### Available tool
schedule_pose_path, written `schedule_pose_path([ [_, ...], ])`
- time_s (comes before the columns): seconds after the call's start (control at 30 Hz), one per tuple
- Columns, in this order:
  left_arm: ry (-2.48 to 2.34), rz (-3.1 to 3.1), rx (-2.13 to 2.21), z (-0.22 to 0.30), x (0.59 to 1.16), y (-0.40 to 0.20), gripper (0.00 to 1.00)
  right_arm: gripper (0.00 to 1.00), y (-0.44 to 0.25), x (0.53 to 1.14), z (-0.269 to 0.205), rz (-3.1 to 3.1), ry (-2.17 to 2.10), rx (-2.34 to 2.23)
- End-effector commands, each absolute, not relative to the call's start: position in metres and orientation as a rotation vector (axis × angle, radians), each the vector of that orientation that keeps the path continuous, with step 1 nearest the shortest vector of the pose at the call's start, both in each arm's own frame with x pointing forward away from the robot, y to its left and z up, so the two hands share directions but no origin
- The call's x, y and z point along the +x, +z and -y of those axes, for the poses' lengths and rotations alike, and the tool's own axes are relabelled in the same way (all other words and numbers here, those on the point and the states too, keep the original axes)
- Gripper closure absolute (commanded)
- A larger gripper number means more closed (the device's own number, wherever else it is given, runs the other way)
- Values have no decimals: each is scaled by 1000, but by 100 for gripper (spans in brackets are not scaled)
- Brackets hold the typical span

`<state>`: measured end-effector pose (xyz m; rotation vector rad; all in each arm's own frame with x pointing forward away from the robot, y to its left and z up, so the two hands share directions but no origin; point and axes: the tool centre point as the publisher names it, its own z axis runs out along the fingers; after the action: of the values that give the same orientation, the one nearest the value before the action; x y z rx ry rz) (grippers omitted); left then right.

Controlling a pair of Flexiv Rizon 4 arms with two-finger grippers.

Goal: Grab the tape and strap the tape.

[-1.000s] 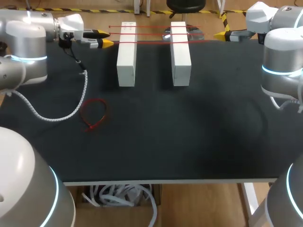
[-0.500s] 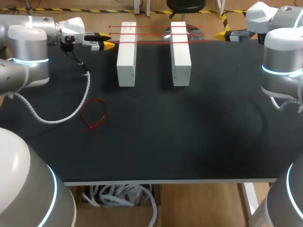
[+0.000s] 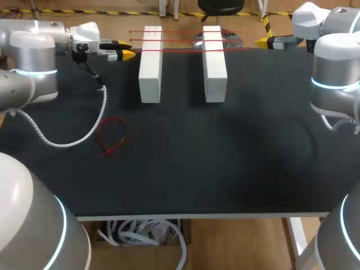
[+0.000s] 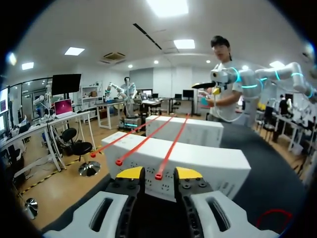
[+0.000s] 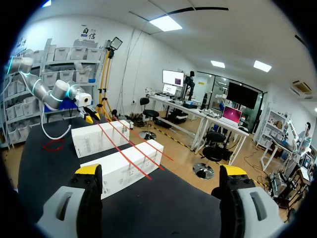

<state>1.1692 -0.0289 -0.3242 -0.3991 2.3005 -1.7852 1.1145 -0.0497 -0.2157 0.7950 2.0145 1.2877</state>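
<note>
The tape [image 3: 183, 49] is three red strips, stretched side by side across the tops of two white blocks [image 3: 151, 64] at 12 o'clock on the desk [image 3: 225, 157]. My left tool [image 3: 126, 48] hovers at 10 o'clock from the middle of the desk, just beside the left block. Its fingers stand narrow, and the end of the nearest strip lies just ahead of the gap; I cannot tell if it touches them. My right tool [image 3: 260, 41] is at 1 o'clock, near the far edge, its fingers wide apart and holding nothing. A red loop [image 3: 111, 136] lies flat at 9 o'clock, well apart from both tools.
</note>
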Motion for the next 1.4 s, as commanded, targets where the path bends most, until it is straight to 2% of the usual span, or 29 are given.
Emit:
schedule_pose_path([
  [0.03,-1796,-2299,-396,30,1176,-328,78,0,-216,1114,50,-2015,1288,795],
  [0.27,-1804,-2292,-387,30,1176,-327,75,0,-216,1114,50,-2015,1288,795],
  [0.33,-1806,-2294,-385,30,1175,-327,80,0,-216,1114,50,-2015,1288,795],
  [0.53,-1810,-2299,-388,32,1173,-329,76,0,-216,1114,50,-2015,1288,795],
  [0.6,-1813,-2299,-388,33,1173,-329,82,0,-216,1114,50,-2015,1288,795],
  [0.83,-1820,-2306,-378,36,1174,-332,79,0,-216,1114,50,-2015,1288,795],
  [1.4,-1838,-2305,-367,37,1172,-331,82,0,-216,1114,50,-2015,1288,795],
])
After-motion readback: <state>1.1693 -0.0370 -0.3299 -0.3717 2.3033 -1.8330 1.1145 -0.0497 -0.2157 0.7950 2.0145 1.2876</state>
